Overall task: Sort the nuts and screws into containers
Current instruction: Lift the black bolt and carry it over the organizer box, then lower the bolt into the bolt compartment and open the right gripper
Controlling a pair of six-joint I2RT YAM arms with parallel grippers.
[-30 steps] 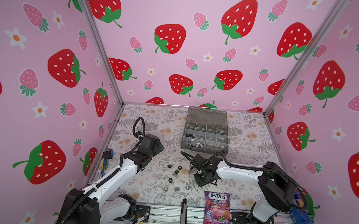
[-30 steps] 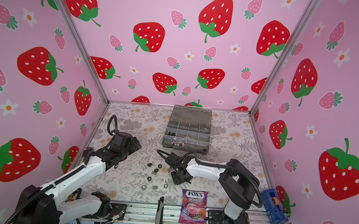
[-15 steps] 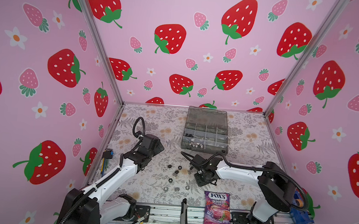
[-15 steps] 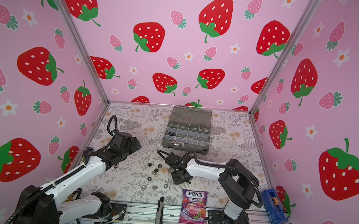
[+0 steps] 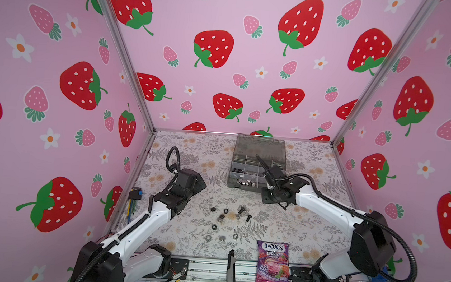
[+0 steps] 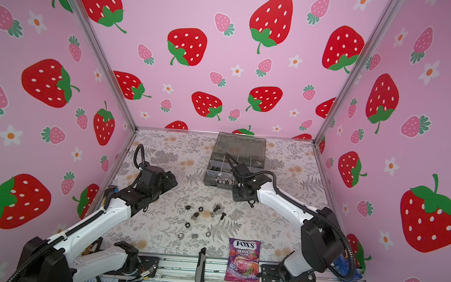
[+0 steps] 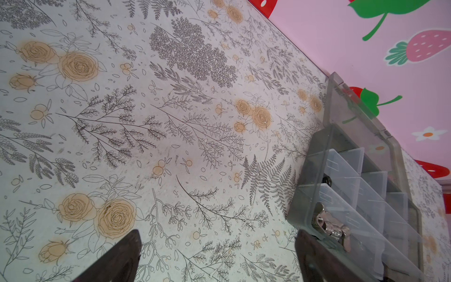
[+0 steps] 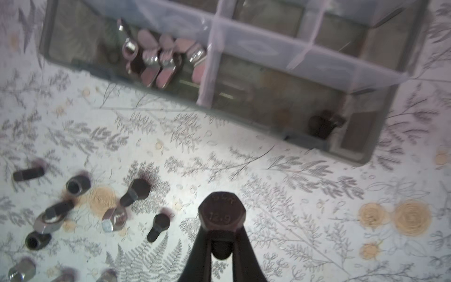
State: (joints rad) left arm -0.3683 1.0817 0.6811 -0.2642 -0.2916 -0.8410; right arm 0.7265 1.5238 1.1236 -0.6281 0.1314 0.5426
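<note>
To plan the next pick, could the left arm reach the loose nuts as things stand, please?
Probably yes: the left end effector is open, with only bare table before the nuts.

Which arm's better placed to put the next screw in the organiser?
Right. The right gripper is shut on a black screw beside the organiser box; the left gripper is open and empty.

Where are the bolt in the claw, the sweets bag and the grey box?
bolt (image 8: 221, 214): right wrist view, its hexagonal head.
sweets bag (image 5: 273, 262): in a top view, its front's middle.
grey box (image 5: 259, 147): in a top view, its open lid.
</note>
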